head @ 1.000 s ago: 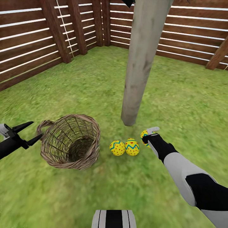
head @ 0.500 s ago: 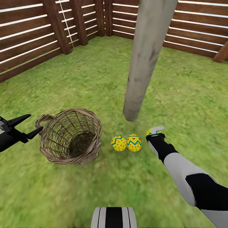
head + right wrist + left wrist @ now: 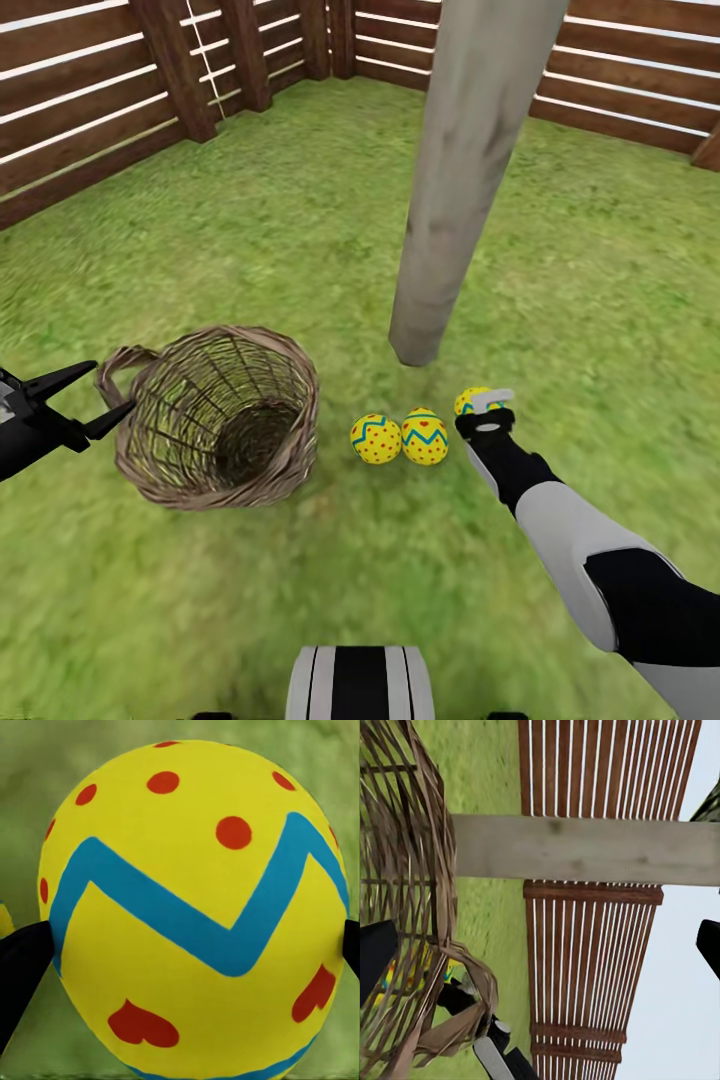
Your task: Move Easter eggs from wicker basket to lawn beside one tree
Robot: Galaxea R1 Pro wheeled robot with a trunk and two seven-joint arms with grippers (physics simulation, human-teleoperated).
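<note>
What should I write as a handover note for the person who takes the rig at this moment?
Left gripper: open, empty, beside the wicker basket's handle.
Right gripper: closed around the third egg, low at the lawn near the tree trunk.
Two eggs lie touching on the grass in front of the trunk, right of the basket.
Basket looks empty.
Done: all eggs out, two placed.
Left: release the third egg by the trunk, then withdraw.
</note>
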